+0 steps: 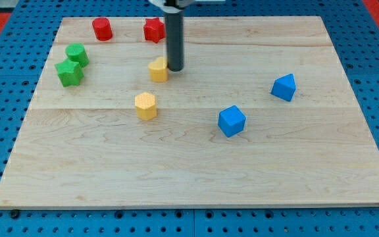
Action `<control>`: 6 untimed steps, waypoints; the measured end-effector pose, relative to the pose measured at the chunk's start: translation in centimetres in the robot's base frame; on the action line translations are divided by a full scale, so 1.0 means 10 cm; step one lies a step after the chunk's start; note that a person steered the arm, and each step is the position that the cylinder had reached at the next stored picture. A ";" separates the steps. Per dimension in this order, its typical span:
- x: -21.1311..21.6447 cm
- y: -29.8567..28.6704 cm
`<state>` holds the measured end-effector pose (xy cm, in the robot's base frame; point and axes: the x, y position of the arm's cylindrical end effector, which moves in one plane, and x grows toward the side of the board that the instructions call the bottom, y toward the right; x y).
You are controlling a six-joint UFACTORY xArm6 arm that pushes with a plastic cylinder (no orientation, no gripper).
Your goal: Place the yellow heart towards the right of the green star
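My tip (175,68), a bare rod with no claw, touches the light, rigid, slidable yellow heart (158,69) at its 3 o'clock, the side to push toward the green star (68,72).

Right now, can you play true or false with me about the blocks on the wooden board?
1. My tip is right beside a yellow block, on its right in the view. True.
2. There are three blue blocks. False: only two, a blue cube and another blue block.
3. The two green blocks, one and a green star-like one, sit near the view's left edge. True.
4. The yellow hexagon block touches a red block. False: it stands alone; the red blocks are near the top.
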<state>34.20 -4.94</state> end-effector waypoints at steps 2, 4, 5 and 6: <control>-0.02 -0.45; -0.43 -0.31; -0.58 0.01; -0.74 0.45</control>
